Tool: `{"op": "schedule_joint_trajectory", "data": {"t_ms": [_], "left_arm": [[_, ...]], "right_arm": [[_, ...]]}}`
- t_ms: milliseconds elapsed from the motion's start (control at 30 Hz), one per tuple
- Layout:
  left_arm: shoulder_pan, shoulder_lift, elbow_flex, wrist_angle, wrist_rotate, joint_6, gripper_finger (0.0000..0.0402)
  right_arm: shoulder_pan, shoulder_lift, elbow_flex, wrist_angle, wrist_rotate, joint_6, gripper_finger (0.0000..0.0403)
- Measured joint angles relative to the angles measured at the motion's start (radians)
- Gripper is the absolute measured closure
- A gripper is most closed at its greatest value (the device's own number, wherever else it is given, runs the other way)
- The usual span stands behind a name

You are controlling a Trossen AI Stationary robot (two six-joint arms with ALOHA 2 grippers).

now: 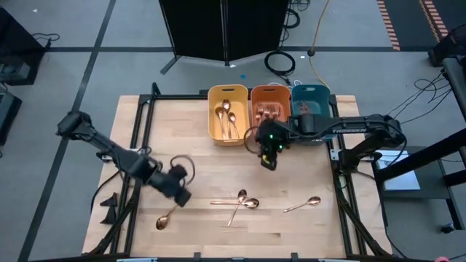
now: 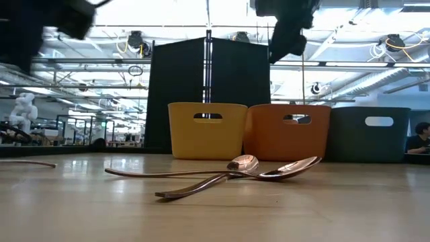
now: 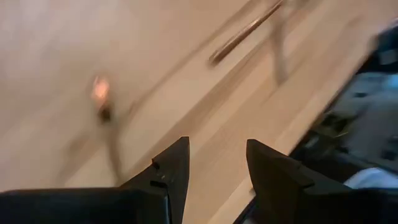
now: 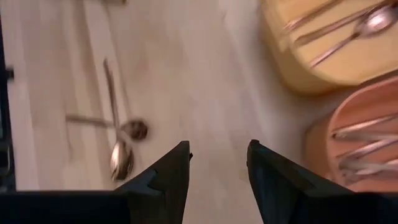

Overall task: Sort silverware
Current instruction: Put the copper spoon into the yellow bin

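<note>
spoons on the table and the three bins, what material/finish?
Spoons: likely polished metal, copper-toned; mirror-like reflections in the low view. Bins, yellow, orange, teal: probably matte plastic; uniform colour, rounded corners, moulded handle slots, no glare.

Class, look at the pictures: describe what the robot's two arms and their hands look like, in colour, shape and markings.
Both arms are dark and jointed. The right arm bears pale lettering along one link and small green lights near its wrist. The left arm trails a looped black cable. Each hand, left and right, ends in two black wedge-shaped fingers.
</note>
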Motion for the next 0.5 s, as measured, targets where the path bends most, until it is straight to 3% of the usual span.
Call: {"op": "schedule_joint_trajectory", "data": {"t_ms": [133, 267, 500], "left_arm": [[-0.108, 0.083, 0.055, -0.122, 0.011, -0.127, 0.0247], [-0.145, 0.183, 0.115, -0.265, 0.071, -0.198, 0.0247], [-0.138, 0.363, 0.118, -0.245, 0.193, -0.159, 0.0247]], "right_arm": [[0.072, 0.000, 0.000, -0.032, 0.004, 0.006, 0.0255], [0.145, -0.001, 0.000, -0.030, 0.004, 0.033, 0.0255], [0.235, -0.001, 0.000, 0.020, 0.060, 0.069, 0.0255]]}}
